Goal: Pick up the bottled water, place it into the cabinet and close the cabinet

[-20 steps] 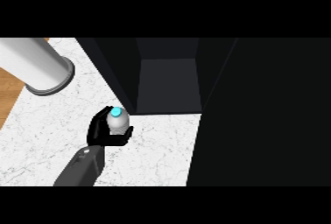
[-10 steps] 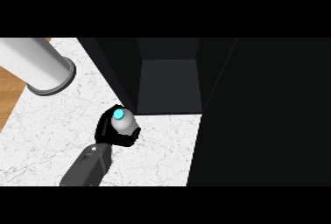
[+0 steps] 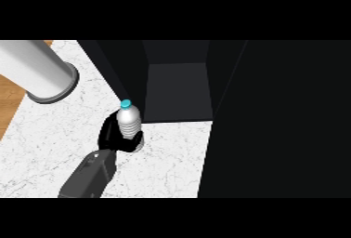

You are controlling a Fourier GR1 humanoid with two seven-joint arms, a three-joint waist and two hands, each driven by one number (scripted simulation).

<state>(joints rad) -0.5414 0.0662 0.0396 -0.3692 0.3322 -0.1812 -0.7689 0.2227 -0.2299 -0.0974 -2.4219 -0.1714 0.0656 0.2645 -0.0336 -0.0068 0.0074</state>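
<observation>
We see one black hand [image 3: 116, 137] just left of the frame's centre, at the end of a grey forearm [image 3: 90, 175] that rises from the lower left edge; we take it to be the left one, though nothing else confirms the side. Its fingers are curled round the lower body of the bottled water [image 3: 129, 121], and the bottle's base shows just below them. The bottle is clear and ribbed with a turquoise cap [image 3: 125, 103], and it leans a little, cap toward the top of the frame. Under and around the hand lies the white marbled table [image 3: 171, 158], which fills the lower left part of the view. Directly above the bottle, at the centre top, the dark cabinet [image 3: 177, 93] stands open, its grey interior floor visible; the cap sits just beside the cabinet's lower left corner. To the right, a broad black panel [image 3: 281, 121] covers the whole right side. In the upper left, a large pale cylinder [image 3: 37, 72] slants across the table's edge, with a strip of wooden floor [image 3: 8, 107] beside it.
</observation>
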